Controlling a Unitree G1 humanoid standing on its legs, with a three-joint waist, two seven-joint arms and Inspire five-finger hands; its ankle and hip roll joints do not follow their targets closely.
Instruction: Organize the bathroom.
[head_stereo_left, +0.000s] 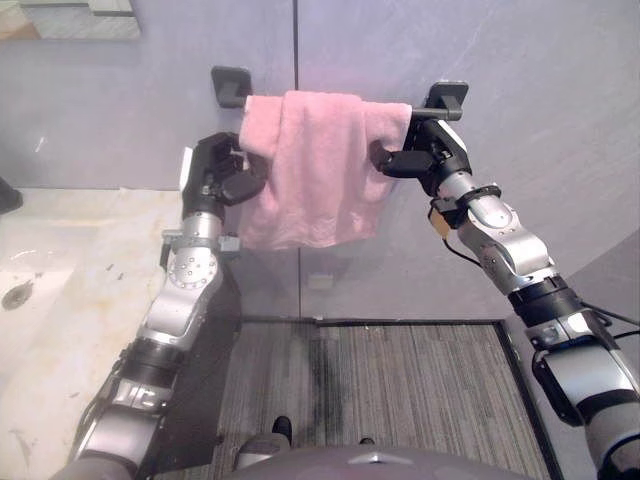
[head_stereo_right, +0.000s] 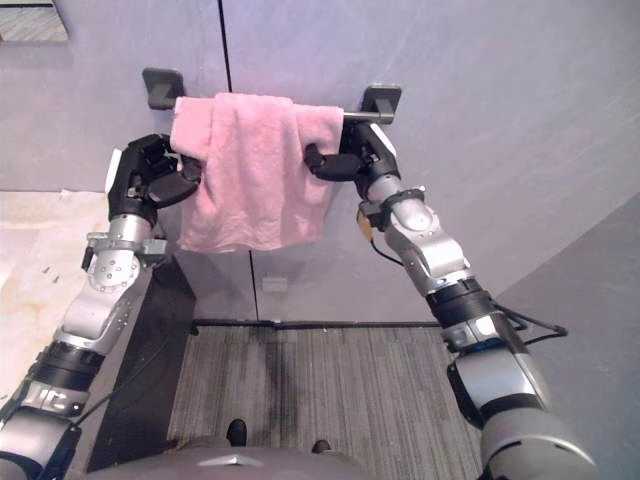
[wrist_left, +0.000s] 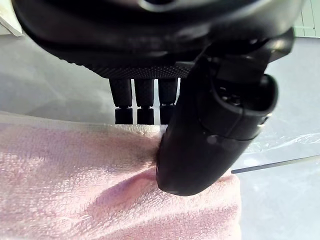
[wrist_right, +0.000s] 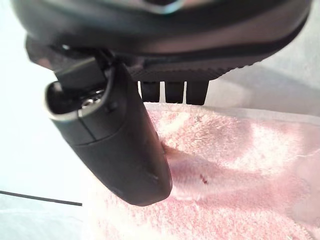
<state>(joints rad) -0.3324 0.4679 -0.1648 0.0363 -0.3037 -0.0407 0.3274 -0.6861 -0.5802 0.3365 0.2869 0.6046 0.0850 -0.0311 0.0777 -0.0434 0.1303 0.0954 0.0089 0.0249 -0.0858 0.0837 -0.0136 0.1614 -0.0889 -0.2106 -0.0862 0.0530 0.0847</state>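
Pink towel (head_stereo_left: 310, 170) draped over wall towel bar (head_stereo_left: 425, 112), pinched at left edge by left hand (head_stereo_left: 225, 175) and right edge by right hand (head_stereo_left: 415, 160); mid-straightening, next likely spreading flat along bar.

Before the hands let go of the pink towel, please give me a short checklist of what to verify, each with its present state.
1. Towel hangs over the rail: ok.
2. Left hand pinches the towel's edge: ok.
3. Right hand pinches the other edge: ok.
4. Towel spread flat: not ok, bunched and uneven at the bottom.
5. Both rail brackets seated on the wall: ok.
6. Equal length behind the rail: cannot tell.
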